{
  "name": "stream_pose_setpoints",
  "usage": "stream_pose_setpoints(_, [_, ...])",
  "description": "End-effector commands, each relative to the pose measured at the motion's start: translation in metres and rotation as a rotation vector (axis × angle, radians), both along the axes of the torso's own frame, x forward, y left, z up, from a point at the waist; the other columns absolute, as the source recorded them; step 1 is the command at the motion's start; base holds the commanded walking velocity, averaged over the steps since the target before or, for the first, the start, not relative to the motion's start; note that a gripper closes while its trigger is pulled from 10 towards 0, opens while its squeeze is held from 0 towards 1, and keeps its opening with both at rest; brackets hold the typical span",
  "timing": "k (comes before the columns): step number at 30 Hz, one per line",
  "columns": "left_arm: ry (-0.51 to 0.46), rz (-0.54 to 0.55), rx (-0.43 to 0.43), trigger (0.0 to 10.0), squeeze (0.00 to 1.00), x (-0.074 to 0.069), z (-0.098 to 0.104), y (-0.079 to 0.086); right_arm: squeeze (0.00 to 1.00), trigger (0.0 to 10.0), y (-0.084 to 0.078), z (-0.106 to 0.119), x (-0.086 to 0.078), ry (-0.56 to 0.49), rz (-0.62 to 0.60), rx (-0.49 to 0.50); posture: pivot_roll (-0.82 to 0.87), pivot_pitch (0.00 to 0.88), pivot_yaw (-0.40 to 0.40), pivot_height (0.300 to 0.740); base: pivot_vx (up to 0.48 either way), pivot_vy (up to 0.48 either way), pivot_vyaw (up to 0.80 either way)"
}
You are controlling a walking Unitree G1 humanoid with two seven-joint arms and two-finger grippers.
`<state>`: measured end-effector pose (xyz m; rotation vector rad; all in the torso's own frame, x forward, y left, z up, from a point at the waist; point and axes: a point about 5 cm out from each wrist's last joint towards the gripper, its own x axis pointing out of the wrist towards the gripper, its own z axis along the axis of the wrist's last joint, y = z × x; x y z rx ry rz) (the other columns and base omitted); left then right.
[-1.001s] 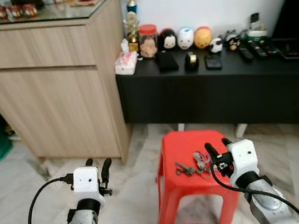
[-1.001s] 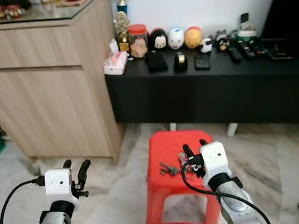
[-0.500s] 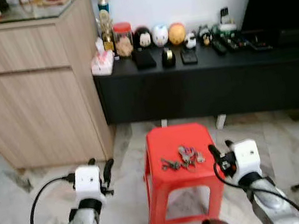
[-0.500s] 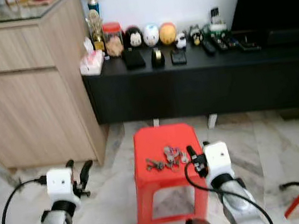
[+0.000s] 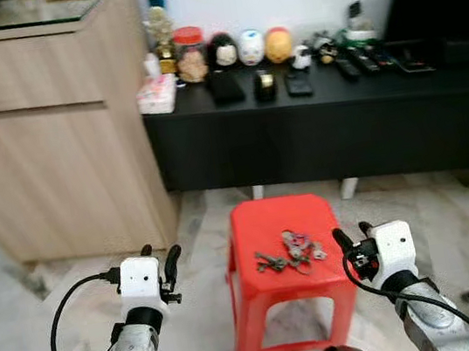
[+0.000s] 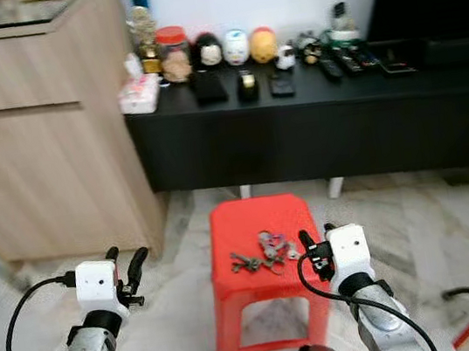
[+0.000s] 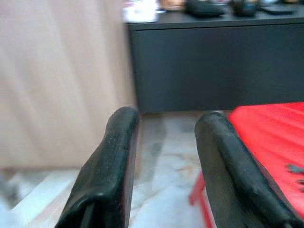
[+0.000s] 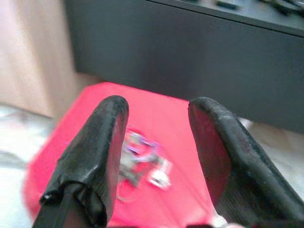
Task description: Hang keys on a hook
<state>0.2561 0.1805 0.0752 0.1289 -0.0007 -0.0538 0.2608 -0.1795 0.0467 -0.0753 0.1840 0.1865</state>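
Left eye view takes in part of the room: one red plastic stool (image 5: 284, 261) stands at lower centre on the marble floor (image 5: 24, 304), and a bunch of keys (image 5: 292, 252) lies on its seat. Behind it, across the middle of the frame, runs a long black counter (image 5: 325, 131) with a row of small things along its top, among them three round figurines (image 5: 251, 48), one jar with a red lid (image 5: 192, 55) and one pink box (image 5: 157, 94). One light wooden cabinet (image 5: 43, 133) fills the upper left.

Two pincers show at the bottom of the frame. The left pincer (image 5: 158, 257) hangs over the floor to the left of the stool, holding nothing. The right pincer (image 5: 351, 236) sits just beside the stool's right edge, near the keys but not touching them.

Right wrist view shows what the head views cannot: the two black fingers (image 8: 95, 152) stand well apart and empty, with the blurred keys (image 8: 142, 159) on the red seat seen between them. Left wrist view shows its own fingers (image 7: 111, 166) likewise spread, framing floor and cabinet, with the stool's corner (image 7: 266, 137) at the right edge of the frame.
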Motion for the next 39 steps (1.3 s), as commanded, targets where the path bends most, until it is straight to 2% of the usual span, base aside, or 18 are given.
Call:
stream_pose_setpoints(1, [-0.013, 0.0, 0.001, 10.0, 0.0, 0.001, 0.004, 0.0, 0.0, 10.0, 0.002, 0.004, 0.003, -0.017, 0.015, 0.007, 0.0, 0.0, -0.078, 0.608, 0.0, 0.0, 0.78])
stream_pose_setpoints(5, [-0.011, -0.001, 0.001, 10.0, 0.0, 0.001, 0.004, 0.001, 0.0, 10.0, 0.001, 0.004, 0.002, -0.015, 0.015, 0.012, 0.0, 0.0, -0.077, 0.608, 0.0, 0.0, 0.78])
stream_pose_setpoints(13, [-0.005, -0.006, 0.002, 10.0, 0.0, 0.002, 0.004, -0.001, 0.0, 10.0, -0.004, -0.001, 0.0, 0.018, 0.019, 0.001, 0.0, 0.0, -0.075, 0.608, 0.0, 0.0, 0.0])
stream_pose_setpoints(20, [-0.008, -0.01, 0.003, 10.0, 0.0, 0.002, 0.005, -0.001, 0.0, 10.0, -0.004, 0.001, 0.0, -0.001, 0.023, 0.008, -0.01, 0.0, -0.075, 0.608, 0.0, 0.0, 0.66])
stream_pose_setpoints(27, [-0.008, -0.013, 0.009, 10.0, 0.0, 0.002, 0.005, -0.001, 0.0, 10.0, -0.013, -0.004, 0.0, 0.028, -0.065, 0.056, 0.0, 0.0, -0.075, 0.608, 0.0, 0.0, 0.0])
stream_pose_setpoints(39, [-0.011, -0.023, 0.012, 10.0, 0.0, 0.002, 0.005, -0.002, 0.0, 10.0, -0.013, -0.004, -0.001, 0.024, -0.069, 0.065, 0.0, 0.0, -0.072, 0.608, 0.0, 0.0, 0.0])
